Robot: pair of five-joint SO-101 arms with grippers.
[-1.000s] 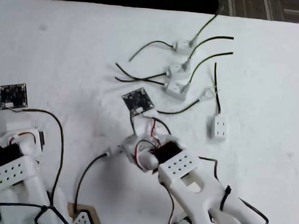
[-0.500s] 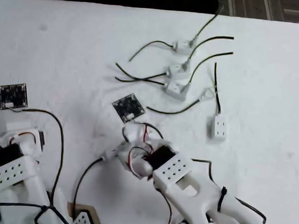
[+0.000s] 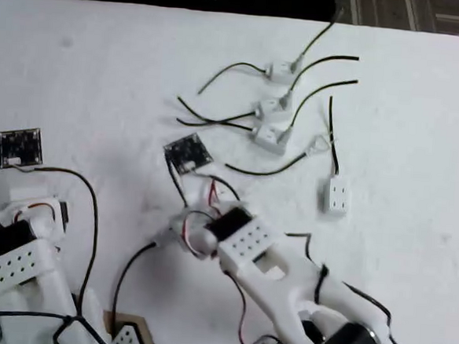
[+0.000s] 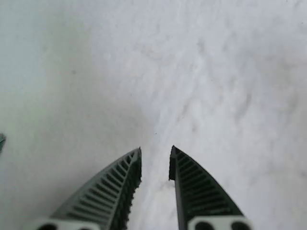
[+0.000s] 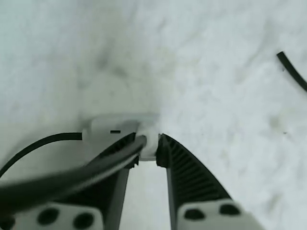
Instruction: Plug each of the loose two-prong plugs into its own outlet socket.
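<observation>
The right claw is pressed together on a small white plug, pinching one end of its body. The plug lies low on the table, in front of the right arm and well apart from the free socket at the far right. Its black cable runs up and away toward the far side. The left claw is a little spread over bare table and holds nothing.

I judge the plug to be light and of hard, smooth plastic, so it can twist or slip between the jaws. The cable looks rather stiff and will probably pull the plug sideways. The best hold seems to be across the flat sides of the body, leaving the prongs free; I cannot see the prongs here.

There is a small dark mark on the socket beside the plug, but no writing can be read
</observation>
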